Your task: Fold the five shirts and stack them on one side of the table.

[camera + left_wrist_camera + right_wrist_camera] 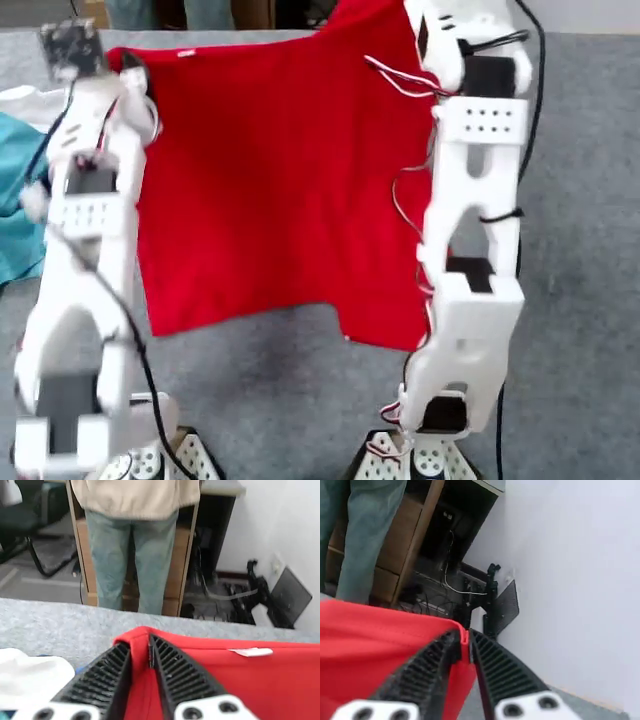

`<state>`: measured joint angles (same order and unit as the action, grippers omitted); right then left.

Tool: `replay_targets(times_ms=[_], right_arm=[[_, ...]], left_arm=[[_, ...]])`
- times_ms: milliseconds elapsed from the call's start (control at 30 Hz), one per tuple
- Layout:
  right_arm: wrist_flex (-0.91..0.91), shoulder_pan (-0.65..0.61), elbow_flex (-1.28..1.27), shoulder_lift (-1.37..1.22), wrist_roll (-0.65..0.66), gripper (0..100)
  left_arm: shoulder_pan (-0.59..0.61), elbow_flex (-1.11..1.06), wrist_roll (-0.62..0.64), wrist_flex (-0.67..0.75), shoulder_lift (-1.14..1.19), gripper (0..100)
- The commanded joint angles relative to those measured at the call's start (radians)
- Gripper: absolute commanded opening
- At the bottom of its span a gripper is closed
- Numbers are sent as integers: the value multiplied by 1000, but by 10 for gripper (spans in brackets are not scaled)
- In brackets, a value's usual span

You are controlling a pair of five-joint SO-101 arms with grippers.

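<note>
Red shirt (280,180) hangs spread wide above the grey felt-covered table (590,200), flanked by two white arms stretched along its side edges. The left gripper (140,647) is clamped on one far corner of the shirt and the right gripper (464,636) is pinched on the other far corner, with red cloth caught between each pair of ribbed black fingers. Just beside the shirt, on the left arm's side, a teal garment (12,200) and a white garment (25,97) lie bunched together.
</note>
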<state>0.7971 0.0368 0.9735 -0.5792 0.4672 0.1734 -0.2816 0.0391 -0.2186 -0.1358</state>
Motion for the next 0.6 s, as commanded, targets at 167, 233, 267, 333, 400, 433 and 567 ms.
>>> replay_targets(times_ms=[167, 233, 267, 333, 400, 433, 567], right_arm=[[107, -6, 119, -61, -54, 14], [230, -2, 147, -61, -52, 14], [301, -2, 170, -61, -49, 14], [460, 0, 220, -62, 0, 14], [626, -3, 262, -65, 84, 14], [706, -6, 277, -65, 124, 14], [902, -2, 292, -67, 187, 14]], left_arm=[[13, 352, -17, -273, 252, 29], [27, 352, -17, -348, 247, 29], [33, 352, -17, -396, 242, 29], [33, 352, -18, -496, 222, 29], [25, 351, -21, -623, 190, 29], [22, 349, -28, -689, 173, 29], [-18, 243, -83, -842, 112, 29]])
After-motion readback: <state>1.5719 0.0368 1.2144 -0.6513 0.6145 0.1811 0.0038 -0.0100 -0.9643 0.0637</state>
